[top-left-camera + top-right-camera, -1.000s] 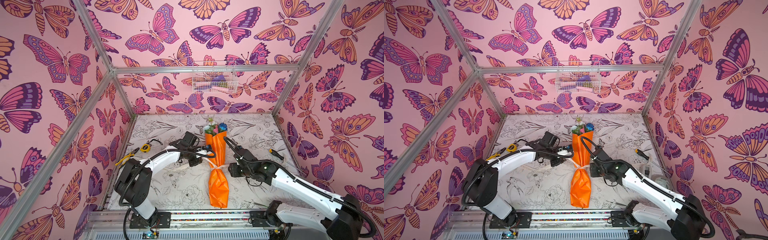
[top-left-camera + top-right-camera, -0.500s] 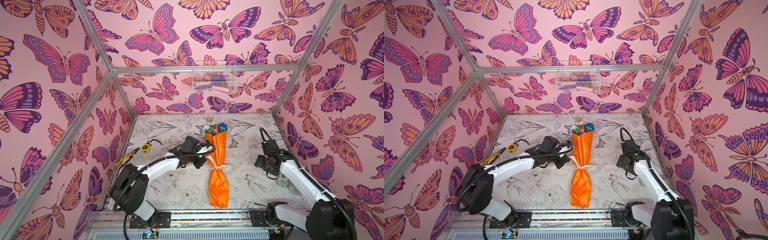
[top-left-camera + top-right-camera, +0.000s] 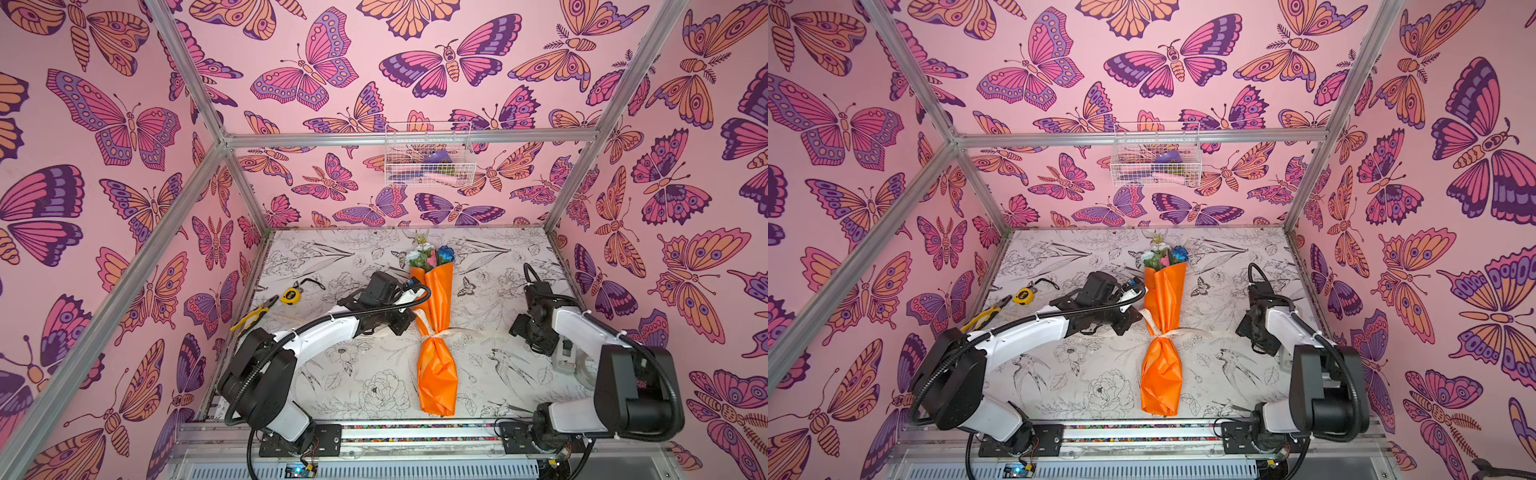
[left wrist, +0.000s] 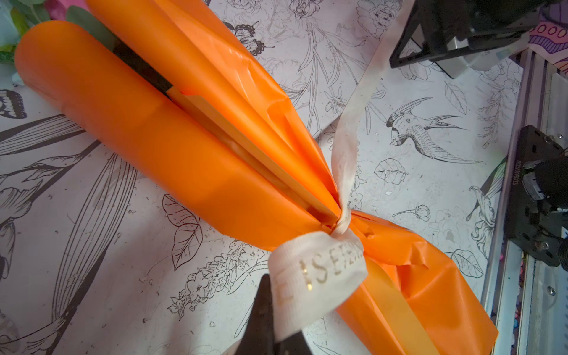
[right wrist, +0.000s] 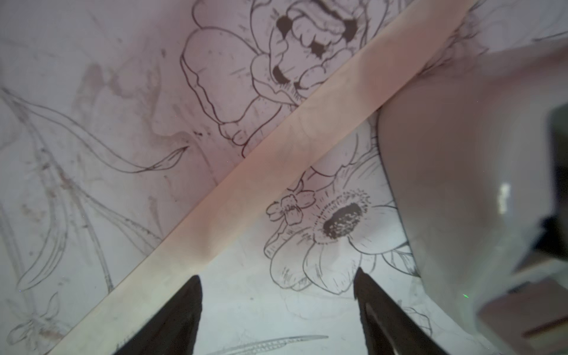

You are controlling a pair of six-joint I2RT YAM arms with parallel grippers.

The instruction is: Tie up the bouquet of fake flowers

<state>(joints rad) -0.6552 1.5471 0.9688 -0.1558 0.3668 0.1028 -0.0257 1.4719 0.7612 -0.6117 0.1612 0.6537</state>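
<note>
Orange-wrapped and flat along the middle of the table [image 3: 365, 386]: find the bouquet [image 3: 436, 374] there, paper end near the front, flowers [image 3: 1163, 257] far back. Look a little further, to the squeezed waist and the cream ribbon [image 3: 435, 335] crossed round it in what looks like one loose knot. See the left gripper [image 4: 278, 325] pinching one ribbon end, fingers pressed together on the cloth; do not let go there. Fetch the other end with the right gripper [image 5: 276, 273], spread wide and holding nothing, with the strip flat on the table just in front of its tips. Come down low, straddle the strip, then pinch it. Pull both ends apart, level and slow, to snug the knot down on the waist. Do not tug up, or risk lifting the light bouquet. Stay clear of the flowers at the far end.
</note>
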